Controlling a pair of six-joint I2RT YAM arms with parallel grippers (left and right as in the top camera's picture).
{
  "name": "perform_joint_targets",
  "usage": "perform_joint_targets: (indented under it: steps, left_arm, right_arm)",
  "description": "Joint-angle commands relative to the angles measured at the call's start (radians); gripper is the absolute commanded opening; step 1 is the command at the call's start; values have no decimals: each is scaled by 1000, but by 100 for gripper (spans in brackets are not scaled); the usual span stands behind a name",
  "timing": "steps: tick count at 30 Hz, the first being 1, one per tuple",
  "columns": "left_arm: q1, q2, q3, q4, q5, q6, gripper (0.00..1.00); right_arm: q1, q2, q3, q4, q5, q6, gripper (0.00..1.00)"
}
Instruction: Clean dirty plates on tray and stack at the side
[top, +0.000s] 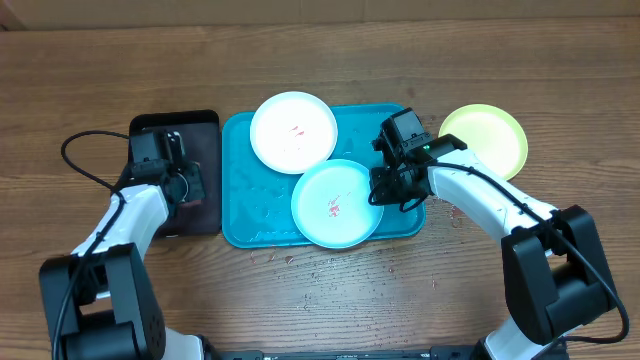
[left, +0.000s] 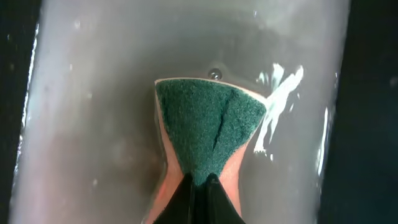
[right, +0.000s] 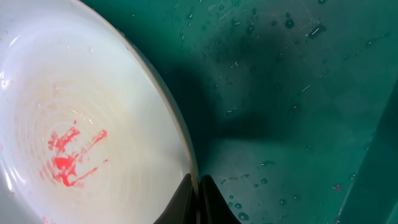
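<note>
The turquoise tray (top: 245, 190) holds a white plate (top: 293, 132) with faint red marks at the back and a light teal plate (top: 335, 203) with a red smear at the front. The yellow-green plate (top: 485, 138) lies on the table right of the tray. My right gripper (top: 381, 186) is shut on the right rim of the light teal plate (right: 93, 124), its fingers (right: 198, 186) pinching the edge above the wet tray (right: 298, 93). My left gripper (top: 185, 185) is shut on a green-topped sponge (left: 208, 134) over the black tray (top: 205, 130), fingertips (left: 200, 183) squeezing it.
The black tray holds murky water (left: 93, 124) under the sponge. Red specks and drops lie on the wooden table (top: 290, 258) in front of the turquoise tray and to its right (top: 455, 213). Cables run from both arms.
</note>
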Motion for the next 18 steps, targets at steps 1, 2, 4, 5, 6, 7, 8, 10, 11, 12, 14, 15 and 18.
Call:
perform_joint_targets:
  steps: [1,2,4,5,6,7,8,10,11,12,14,15,18]
  left_arm:
    - [-1,-53,34,-34,-6,-7,7]
    - [-1,-55,34,-38,-6,-7,20]
    - [-1,-48,33,-42,-6,-7,53]
    - [-1,-43,33,-43,-6,-7,56]
    - [-1,-35,33,-42,-7,-7,57]
    - [-1,-27,33,-41,-6,-7,57]
    - [-1,-14,33,-40,-7,-7,57]
    - [-1,15,33,-37,-6,-8,57]
    - [-1,31,33,-34,-6,-8,56]
    - [-1,65,33,-24,-6,-8,54]
    - [-1,100,33,-11,-6,-8,44]
    - [-1,116,33,-6,-6,-8,32]
    - [-1,127,34,-3,-7,-18,4]
  right_arm:
    - [-2,-23,24,3,8,-8,4]
    - [-2,-23,24,3,8,-8,4]
    - [-2,-23,24,3,8,-8,4]
    - [-2,-23,24,3,8,-8,4]
    - [-2,-23,24,3,8,-8,4]
    - [-2,-23,24,3,8,-8,4]
    - [-2,-23,24,3,8,-8,4]
    - [-2,-23,24,3,8,-8,4]
    - [-2,-23,24,3,7,-8,4]
    - [-2,-23,24,3,7,-8,4]
    - [-2,-23,24,3,7,-8,4]
    - [-2,-23,24,3,7,-8,4]
    - [-2,-23,24,2,7,-8,4]
